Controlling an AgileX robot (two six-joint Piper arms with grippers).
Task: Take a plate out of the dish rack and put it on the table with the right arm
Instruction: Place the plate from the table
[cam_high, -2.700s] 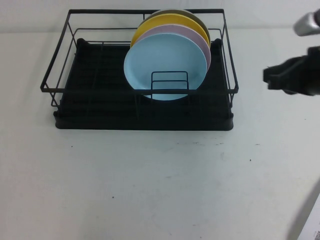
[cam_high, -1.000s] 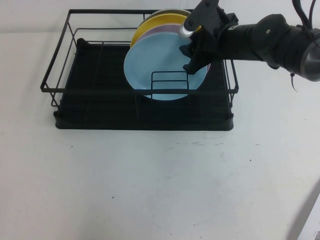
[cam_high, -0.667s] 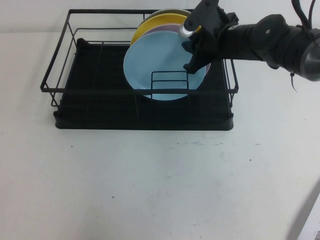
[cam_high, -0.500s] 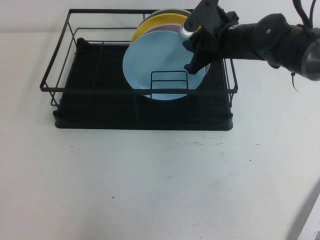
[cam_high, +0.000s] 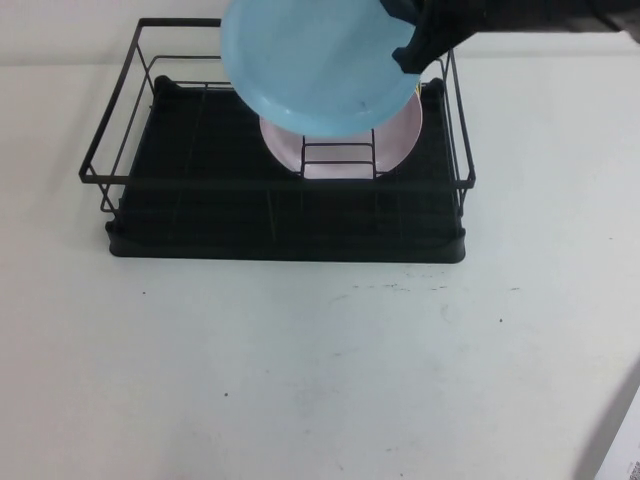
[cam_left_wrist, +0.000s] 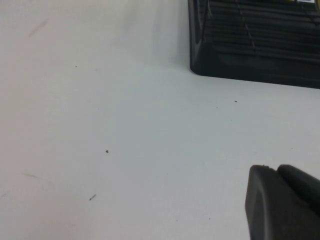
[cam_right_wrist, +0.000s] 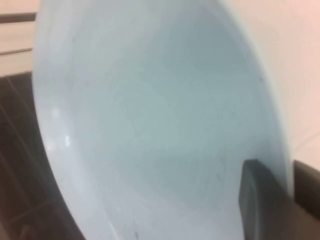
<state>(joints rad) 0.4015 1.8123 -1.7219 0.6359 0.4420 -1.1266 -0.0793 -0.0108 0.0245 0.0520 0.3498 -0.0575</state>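
My right gripper (cam_high: 408, 48) is closed on the rim of the light blue plate (cam_high: 310, 60), pinching its edge between the two fingers (cam_right_wrist: 257, 195), and the plate hangs lifted above the back half of the black dish rack (cam_high: 280, 215), tilted with its face toward the camera. It appears clear of the wire dividers, though its lower edge is near the rack's top rail from this angle. Below it, the pale pink plate (cam_high: 405, 135) stands upright in the rack, in the slot behind the small wire divider (cam_high: 338, 160). My left gripper (cam_left_wrist: 282, 202) is parked low over the white table (cam_high: 320, 370), well apart from the rack; its fingers are closed. The main risk, as I judge it, is the grip itself: I hold a wide, smooth plate by one small patch of rim, so its weight could make it pivot or slide out between the fingers. Swinging toward the table too low could knock the plate's lower edge against the rack's front rail or clip the pink plate. Releasing it while tilted could leave it to drop and clatter instead of lying flat.
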